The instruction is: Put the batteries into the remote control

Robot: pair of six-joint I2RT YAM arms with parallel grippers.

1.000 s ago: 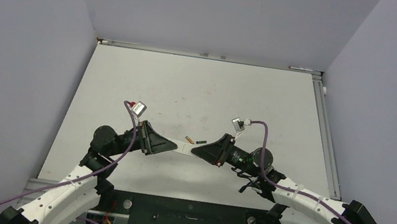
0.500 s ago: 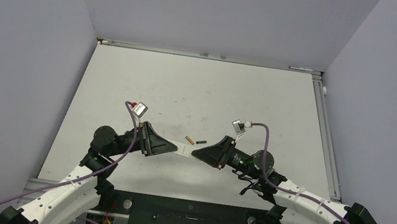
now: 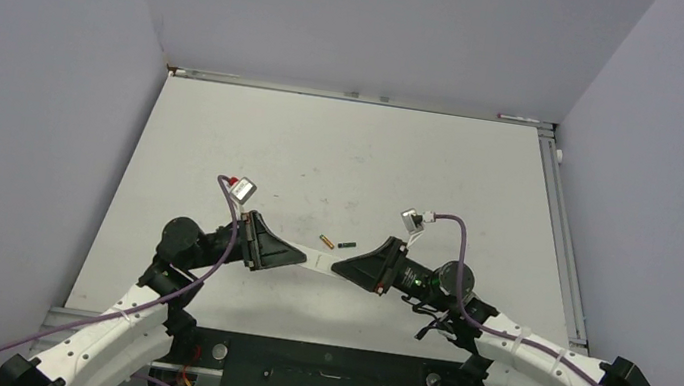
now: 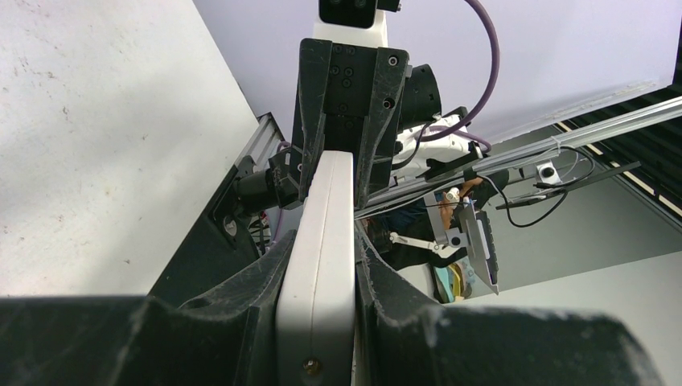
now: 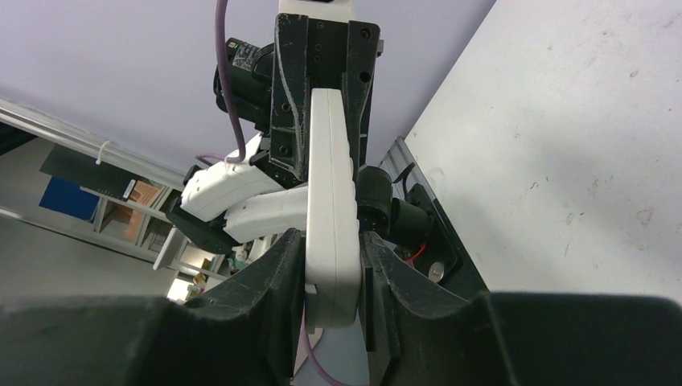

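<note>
remote control ends hidden, batteries mere specks

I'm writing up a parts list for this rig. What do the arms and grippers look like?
The left arm and right arm have white shells with black joints. A purple cable runs along each. The left gripper and right gripper are black wedges narrowing toward the tip, each carrying a small silver camera box.

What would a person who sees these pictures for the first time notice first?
First, the white remote near the front middle of the table, gripped at one end by the left pincer and at the other by the right pincer, so the two arms meet tip to tip. Just beyond it, a gold battery and a green battery lie loose on the table, not yet loaded.
</note>
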